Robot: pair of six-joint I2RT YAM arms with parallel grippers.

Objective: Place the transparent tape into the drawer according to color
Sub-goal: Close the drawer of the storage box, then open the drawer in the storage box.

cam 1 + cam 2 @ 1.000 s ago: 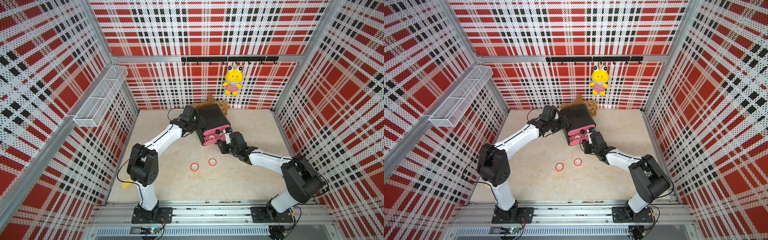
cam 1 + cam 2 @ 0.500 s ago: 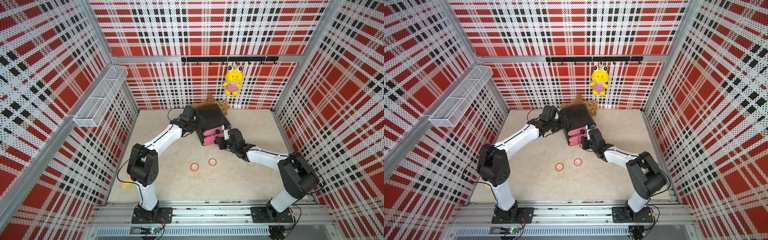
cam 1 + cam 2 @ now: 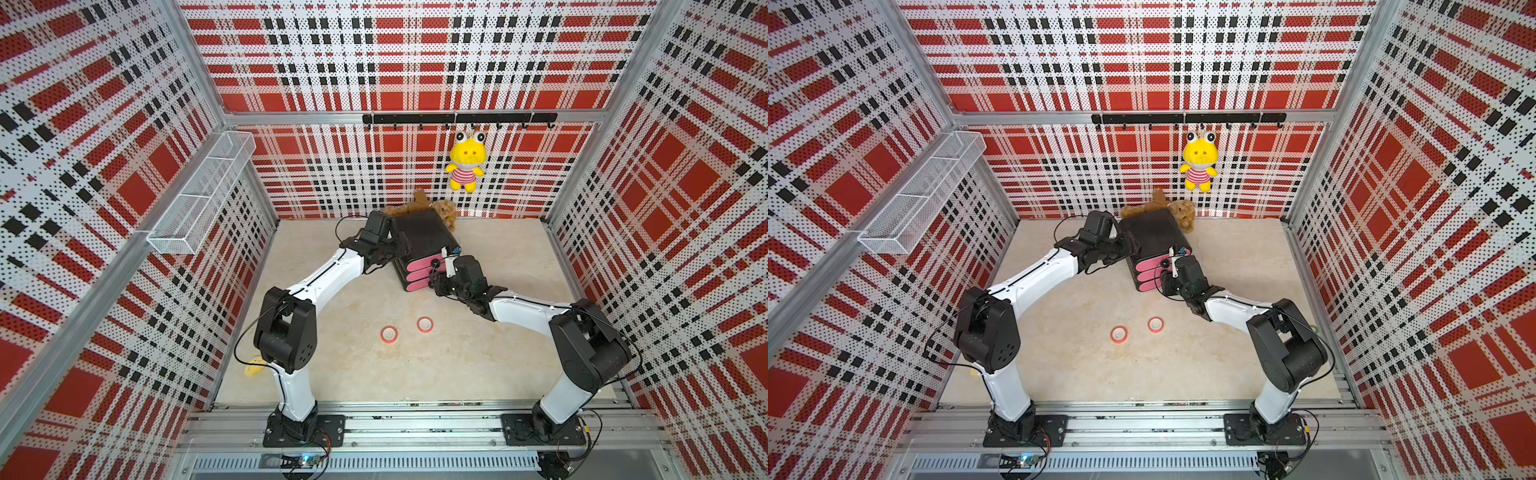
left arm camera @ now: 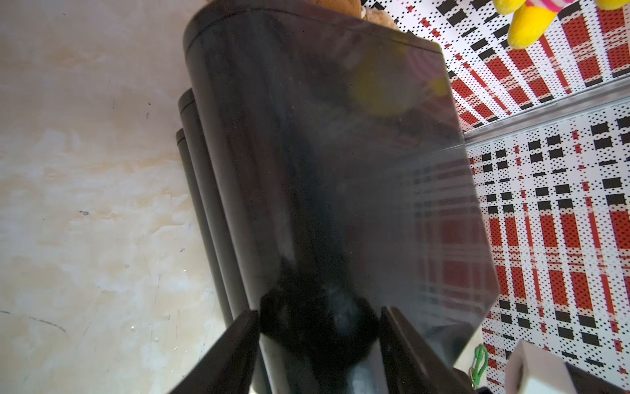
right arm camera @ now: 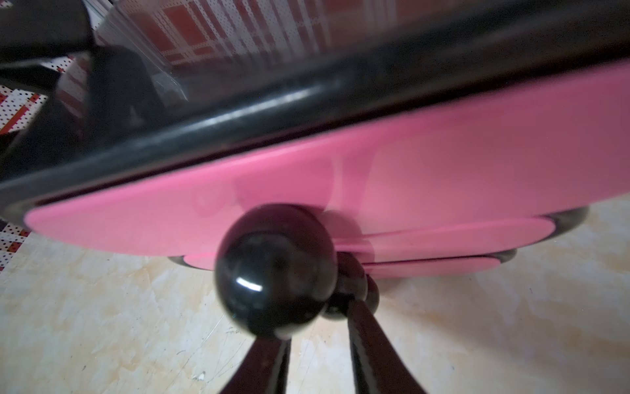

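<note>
Black drawer [image 3: 422, 232] has pink fronts [image 3: 419, 266]; tape rings [image 3: 389, 334] are red-orange; walls [image 3: 374, 62] are red plaid.

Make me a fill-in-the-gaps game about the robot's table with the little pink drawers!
1. Out on the open table, ___ red-orange tape rings lie flat.
2. The black cabinet has three drawers with ___ fronts.
3. The right gripper is at the round black ___ of the top drawer.
4. The plush frog hanging from the hook rail has a ___ head.
Missing words: two; pink; knob; yellow.
</note>
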